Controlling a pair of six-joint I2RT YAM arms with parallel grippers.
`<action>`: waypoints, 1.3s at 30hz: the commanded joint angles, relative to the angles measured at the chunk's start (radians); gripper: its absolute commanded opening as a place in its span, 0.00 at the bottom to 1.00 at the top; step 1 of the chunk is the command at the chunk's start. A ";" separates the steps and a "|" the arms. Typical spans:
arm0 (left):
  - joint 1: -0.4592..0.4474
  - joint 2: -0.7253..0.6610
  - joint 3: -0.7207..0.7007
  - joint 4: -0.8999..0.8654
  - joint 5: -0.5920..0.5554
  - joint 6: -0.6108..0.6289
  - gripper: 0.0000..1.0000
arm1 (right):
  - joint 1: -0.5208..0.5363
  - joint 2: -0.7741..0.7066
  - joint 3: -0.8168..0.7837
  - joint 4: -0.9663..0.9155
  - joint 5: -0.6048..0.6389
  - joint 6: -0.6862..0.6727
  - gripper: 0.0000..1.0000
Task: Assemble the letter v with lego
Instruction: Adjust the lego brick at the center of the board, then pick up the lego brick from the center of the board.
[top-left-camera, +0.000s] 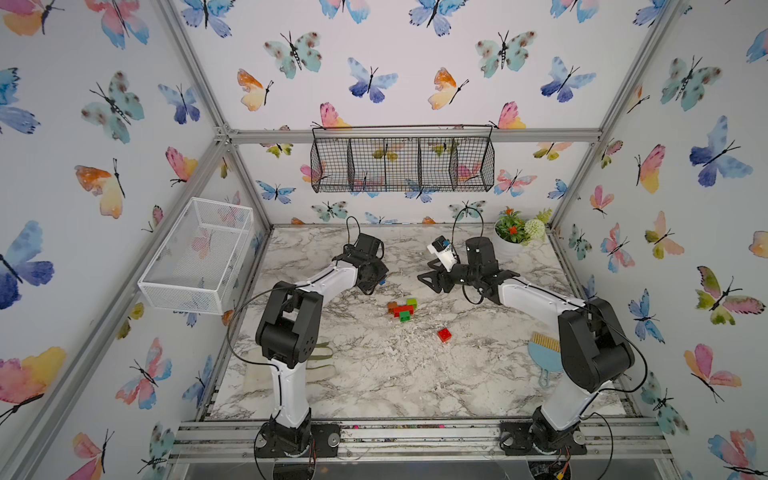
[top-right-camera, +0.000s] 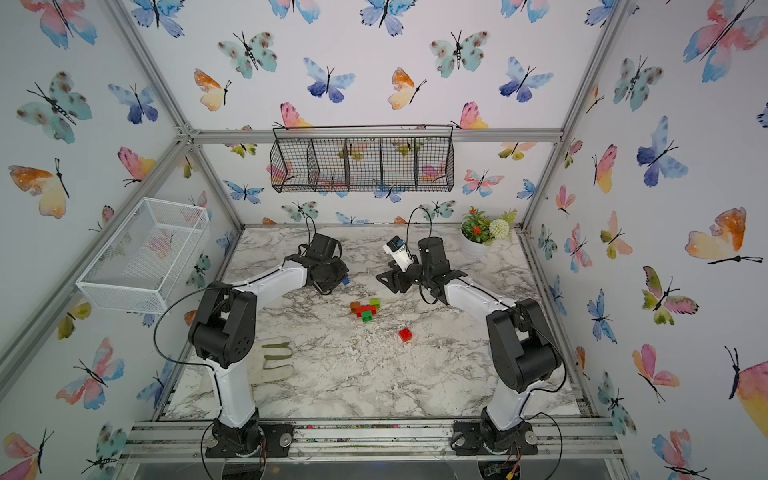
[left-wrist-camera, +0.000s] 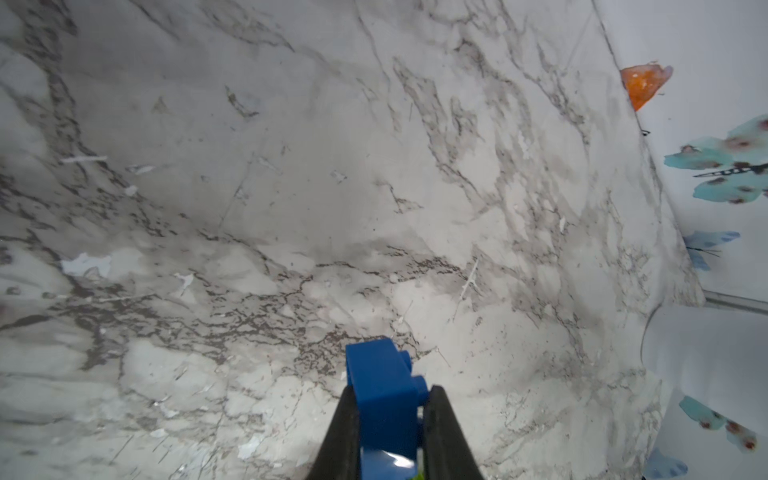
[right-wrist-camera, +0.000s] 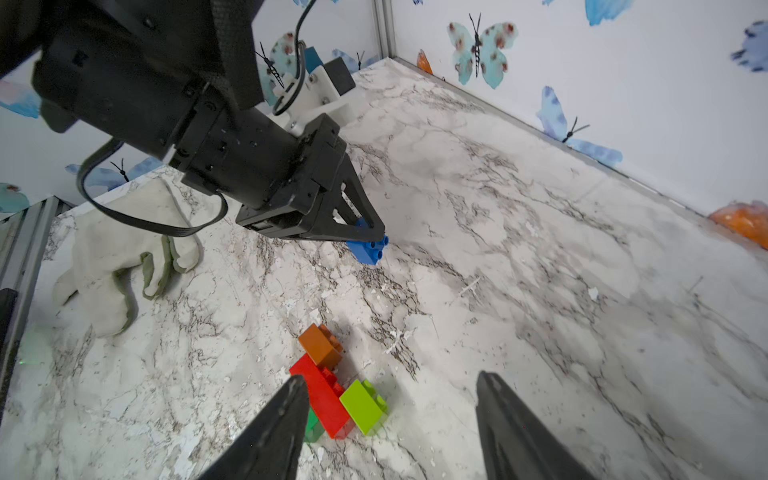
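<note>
The letter v lies mid-table as a joined lego cluster (top-left-camera: 402, 309) (top-right-camera: 365, 309): an orange brick (right-wrist-camera: 320, 345), a long red brick (right-wrist-camera: 324, 395), a lime brick (right-wrist-camera: 363, 407) and a dark green brick (right-wrist-camera: 312, 428) half hidden behind a finger. A square red brick (top-left-camera: 444, 334) (top-right-camera: 405, 334) lies apart, nearer the front right. My left gripper (left-wrist-camera: 390, 390) (right-wrist-camera: 374, 235) is shut on a blue brick (left-wrist-camera: 384, 386) (right-wrist-camera: 368, 249), held off the table behind and left of the cluster. My right gripper (right-wrist-camera: 390, 380) (top-left-camera: 428, 277) hovers open and empty behind and right of the cluster.
A pale work glove (top-right-camera: 276, 359) (right-wrist-camera: 112, 266) lies front left. A blue brush and pan (top-left-camera: 544, 353) sits by the right arm. A potted plant (top-left-camera: 515, 232) stands back right. A white basket (top-left-camera: 199, 253) and a black wire basket (top-left-camera: 401, 164) hang on the walls.
</note>
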 joint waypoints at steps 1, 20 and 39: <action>-0.024 0.050 0.032 0.021 -0.076 -0.079 0.17 | 0.005 -0.029 -0.026 -0.068 -0.024 0.029 0.68; 0.006 0.028 0.046 0.045 0.007 0.037 0.63 | 0.005 0.040 0.013 -0.109 -0.103 -0.008 0.67; 0.320 -0.462 -0.501 0.319 0.365 0.401 0.87 | 0.106 0.529 0.622 -0.510 -0.021 -0.441 0.70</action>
